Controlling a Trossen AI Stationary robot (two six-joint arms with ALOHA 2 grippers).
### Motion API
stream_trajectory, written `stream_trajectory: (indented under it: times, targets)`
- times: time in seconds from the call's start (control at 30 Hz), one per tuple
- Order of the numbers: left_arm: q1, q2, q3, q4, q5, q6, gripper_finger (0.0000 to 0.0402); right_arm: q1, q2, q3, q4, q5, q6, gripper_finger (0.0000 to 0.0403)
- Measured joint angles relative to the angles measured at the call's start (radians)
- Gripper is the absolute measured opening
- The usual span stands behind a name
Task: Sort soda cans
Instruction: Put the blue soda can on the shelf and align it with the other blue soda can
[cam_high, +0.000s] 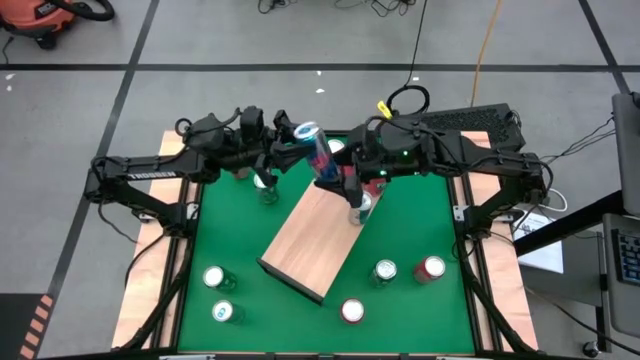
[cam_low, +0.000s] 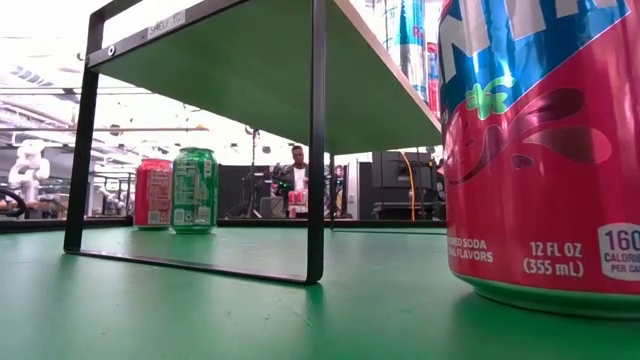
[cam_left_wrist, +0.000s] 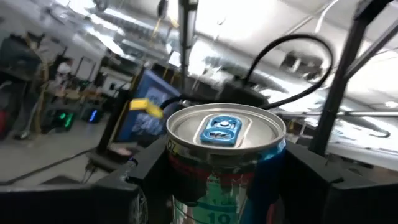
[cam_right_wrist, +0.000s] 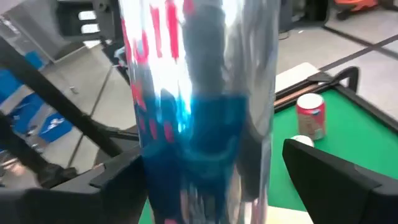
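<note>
Blue-and-red, the slim soda can (cam_high: 318, 152) hangs tilted above the wooden board's (cam_high: 312, 238) far end, pinched by both the left gripper (cam_high: 290, 150) and right gripper (cam_high: 345, 180), seemingly mid-handover for sorting.

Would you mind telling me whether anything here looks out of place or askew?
Yes: a blue-and-red can is tilted in mid-air above the wooden shelf, with the left gripper and right gripper both at it. Other cans stand upright.
</note>
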Motion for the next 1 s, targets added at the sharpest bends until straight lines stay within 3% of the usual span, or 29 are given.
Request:
stream_trajectory:
  times: [0.17,0.5,0.83,1.0]
  targets:
    - [-0.007,0.001,0.000,-0.015,-0.077,-0.002,0.0228,0.025,0.001,0.000,-0.012,0.134,-0.028,0.0340]
    - [-0.055,0.000,0.000,-0.065,-0.355,0.008,0.0228,0.042,0.001,0.000,-0.043,0.337,-0.085,0.0315]
    - [-0.095,0.000,0.000,-0.091,-0.470,0.017,0.0228,0.036,0.024,0.000,-0.041,0.356,-0.135,0.0239]
    - [-0.110,-0.002,0.000,-0.107,-0.492,0.015,0.0228,0.037,0.031,0.000,-0.037,0.385,-0.129,0.0241]
